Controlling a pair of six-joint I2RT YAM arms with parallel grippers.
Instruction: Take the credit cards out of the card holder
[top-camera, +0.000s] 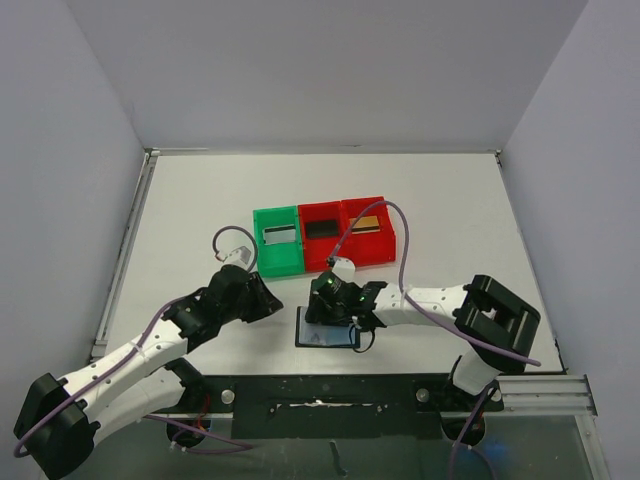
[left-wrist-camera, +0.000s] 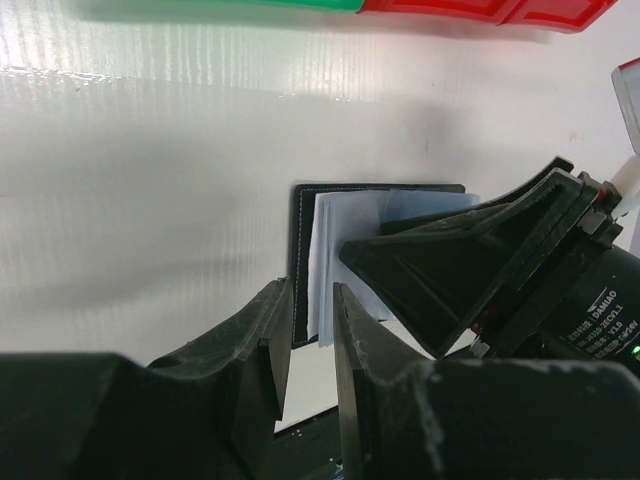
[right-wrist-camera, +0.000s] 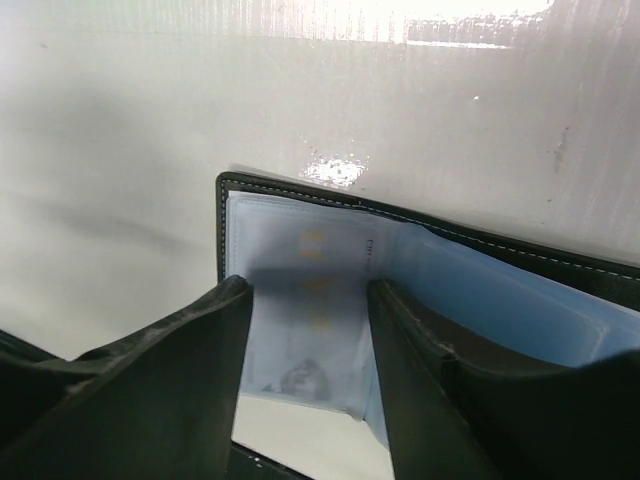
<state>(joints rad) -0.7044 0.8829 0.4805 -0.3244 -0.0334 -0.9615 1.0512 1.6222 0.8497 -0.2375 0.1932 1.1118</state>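
Card holder (top-camera: 328, 332) lies open on the counter (top-camera: 450, 220), lower centre of the top view, pale blue pockets facing up. Right gripper (right-wrist-camera: 308, 300): jaws moderately apart, straddling a clear pocket with faint gold marks behind it; contact cannot be confirmed. Left gripper (left-wrist-camera: 310, 300): jaws narrow, nothing between them, the holder's left edge visible through the gap, just beyond the tips. Credit cards (top-camera: 322, 229) lie one to each bin (top-camera: 345, 258), upper centre.

hid: card holder (top-camera: 322, 338) top under R arm (top-camera: 425, 299) | blur: pocket print (right-wrist-camera: 315, 290)
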